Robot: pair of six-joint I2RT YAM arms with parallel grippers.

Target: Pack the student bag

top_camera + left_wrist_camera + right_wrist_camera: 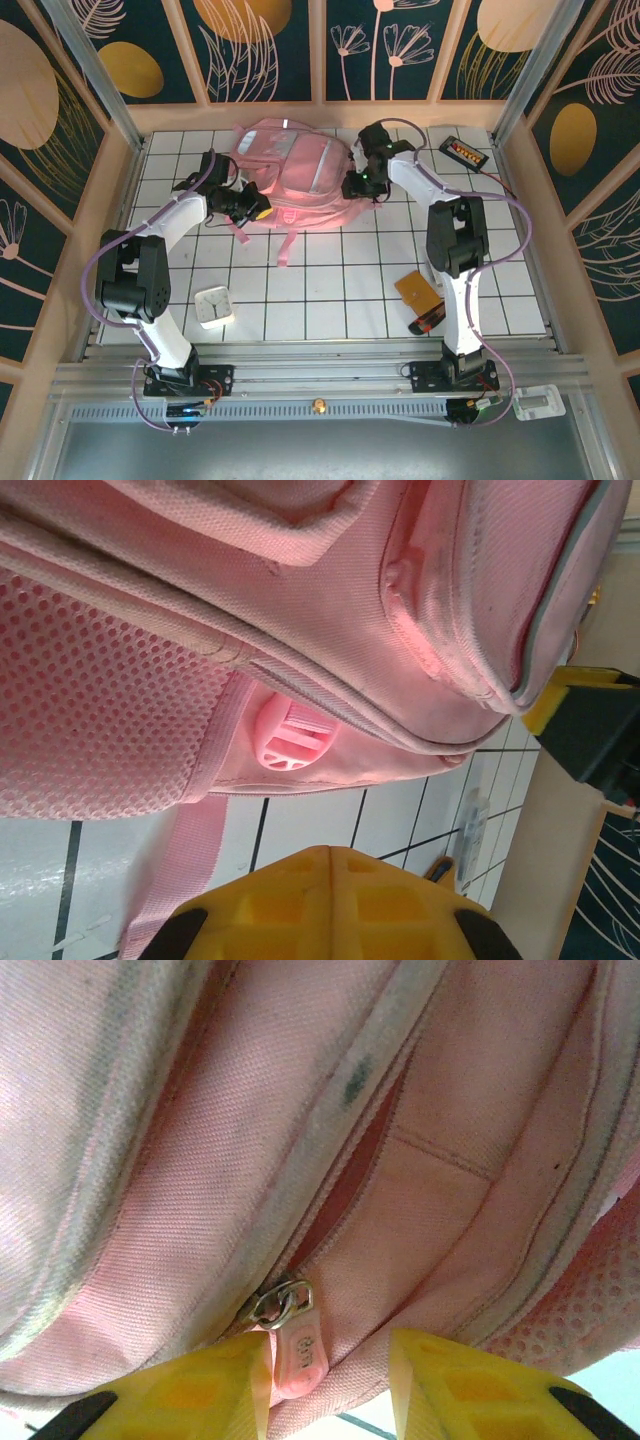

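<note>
Right hand (pixel 330 1385) is standing partly open against the student bag (pixel 290 170). Its yellow fingers (pixel 470 1380) are parted on either side of a pink zipper pull (pixel 297 1345). The pull is lying against one finger with a clear gap to the other, so nothing is being clamped. Just above the pull, a metal slider (pixel 278 1305) is sitting at the end of a zipper opening that is gaping slightly.

The left hand (pixel 330 900) is fully closed with nothing between its fingers. It is hovering just beside the bag, near a pink plastic buckle (pixel 293 740) and a pink strap (pixel 190 860) trailing onto the white tiles.

The bag is lying flat at the middle of the surface's (pixel 330 290) far edge, with one hand at each side. A white clock (pixel 213 305) is resting toward the near left corner. An orange card (pixel 418 290) and a small black item (pixel 425 320) are lying toward the near right corner, and a black case (pixel 467 152) is sitting at the far right corner.
</note>
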